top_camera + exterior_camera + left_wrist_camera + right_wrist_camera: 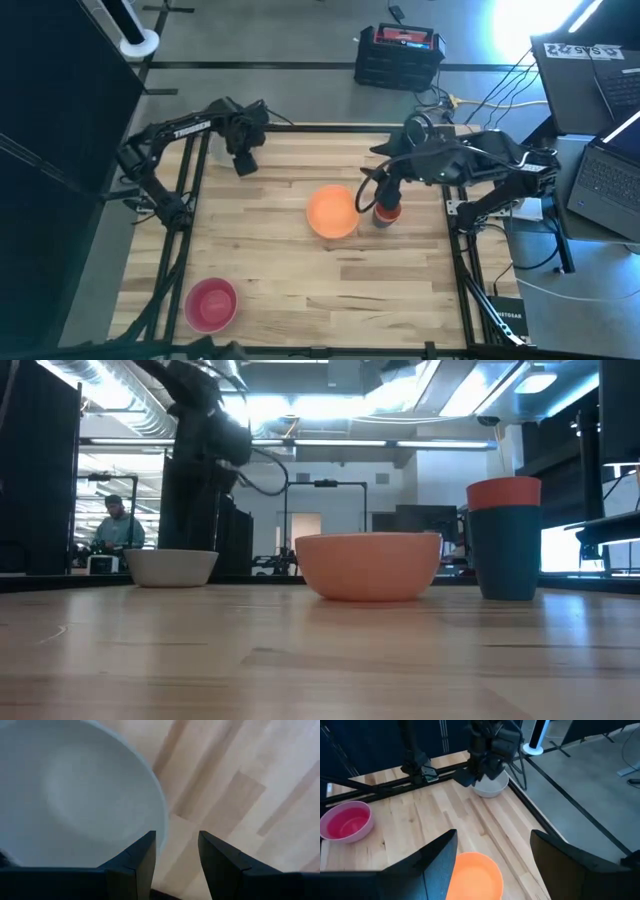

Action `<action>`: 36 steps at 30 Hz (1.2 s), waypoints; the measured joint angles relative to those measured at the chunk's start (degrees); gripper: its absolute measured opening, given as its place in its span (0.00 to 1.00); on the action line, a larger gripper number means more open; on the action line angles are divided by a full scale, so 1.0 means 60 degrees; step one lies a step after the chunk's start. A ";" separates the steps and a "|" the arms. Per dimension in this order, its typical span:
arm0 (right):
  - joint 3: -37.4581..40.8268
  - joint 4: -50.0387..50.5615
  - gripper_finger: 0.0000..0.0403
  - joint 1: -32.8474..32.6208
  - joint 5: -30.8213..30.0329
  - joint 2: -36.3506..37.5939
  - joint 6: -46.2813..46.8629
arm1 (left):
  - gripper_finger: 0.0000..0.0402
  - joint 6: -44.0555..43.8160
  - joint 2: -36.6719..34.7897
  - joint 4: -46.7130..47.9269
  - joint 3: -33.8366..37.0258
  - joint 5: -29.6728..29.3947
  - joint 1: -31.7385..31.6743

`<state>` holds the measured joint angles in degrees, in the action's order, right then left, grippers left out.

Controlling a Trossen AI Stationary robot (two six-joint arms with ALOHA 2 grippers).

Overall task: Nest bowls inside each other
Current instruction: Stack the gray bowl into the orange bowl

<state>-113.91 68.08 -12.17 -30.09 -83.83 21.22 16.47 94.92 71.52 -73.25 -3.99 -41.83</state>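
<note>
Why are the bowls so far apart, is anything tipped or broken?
Nothing looks tipped or broken. The orange bowl, pink bowl and white bowl all sit upright, just spread over the table, not nested yet.

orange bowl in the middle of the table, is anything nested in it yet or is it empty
Empty. The orange bowl sits upright, and the high and right wrist views show only its bare inside.

Wooden table (300, 290), black crate (398, 55), laptops (612, 170)
</note>
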 joint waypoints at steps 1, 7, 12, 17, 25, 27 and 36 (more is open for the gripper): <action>0.0000 -0.0001 0.59 0.0007 -0.0052 0.0000 -0.0001 | 0.33 -0.0074 0.0085 -0.0019 0.0000 0.0032 0.0021; 0.0000 0.0131 0.59 0.0034 -0.0093 -0.0004 -0.0001 | 0.33 -0.0143 0.0483 -0.0444 0.0000 0.0062 0.0013; 0.0000 0.0181 0.59 0.0030 -0.0108 -0.0004 0.0166 | 0.33 -0.0097 0.0754 -0.0880 0.0185 0.0033 -0.0104; 0.0000 0.0450 0.59 0.0025 -0.0096 -0.0004 0.0331 | 0.28 -0.0069 0.0952 -0.1110 0.0394 -0.0008 -0.0210; 0.0000 0.1239 0.59 0.0020 -0.0058 -0.0004 0.0769 | 0.09 0.0039 0.1168 -0.1501 0.0717 -0.0165 -0.0259; 0.0000 0.1437 0.59 0.0019 -0.0049 -0.0004 0.0879 | 0.04 0.0066 0.1222 -0.1599 0.0798 -0.0204 -0.0272; 0.0516 0.3614 0.59 -0.2005 -0.0970 0.0529 0.3433 | 0.00 0.0292 -0.0163 0.0078 -0.1639 -0.0047 0.2432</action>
<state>-110.81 89.76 -24.20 -35.91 -80.66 41.81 18.23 93.94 71.99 -83.08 -4.27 -27.24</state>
